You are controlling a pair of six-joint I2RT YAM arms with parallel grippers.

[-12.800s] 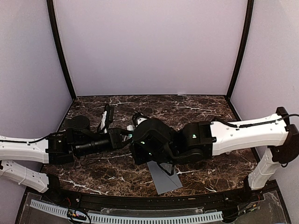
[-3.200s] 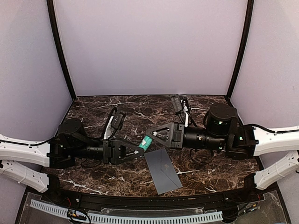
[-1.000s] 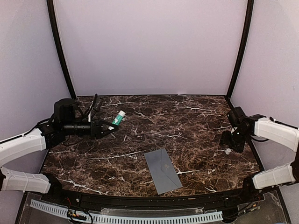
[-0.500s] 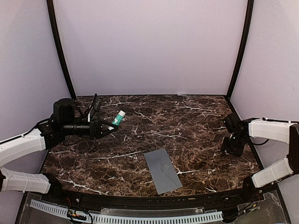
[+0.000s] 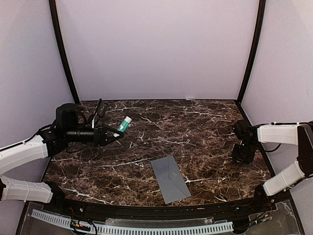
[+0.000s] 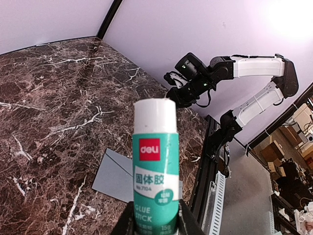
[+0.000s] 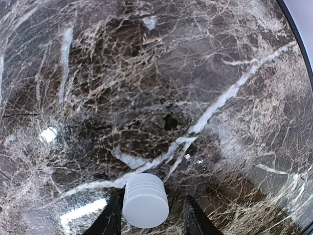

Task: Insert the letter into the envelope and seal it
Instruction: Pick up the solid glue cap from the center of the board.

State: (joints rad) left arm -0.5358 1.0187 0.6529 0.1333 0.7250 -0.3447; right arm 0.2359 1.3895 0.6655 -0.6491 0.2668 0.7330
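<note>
Plainly, the envelope (image 5: 170,179) lies flat on the desk (image 5: 195,122), to the right of the left fingers (image 5: 111,134) and closer to the arm bases, with its long axis slanting from far-left to near-right. Those fingers pinch a Deli glue stick (image 6: 154,161) and look slightly the farther pair. The right fingers (image 5: 242,156), well off to the envelope's right, stand spread either side of a white ribbed cap (image 7: 145,200), not gripping it. No letter shows, so it is probably inside.
</note>
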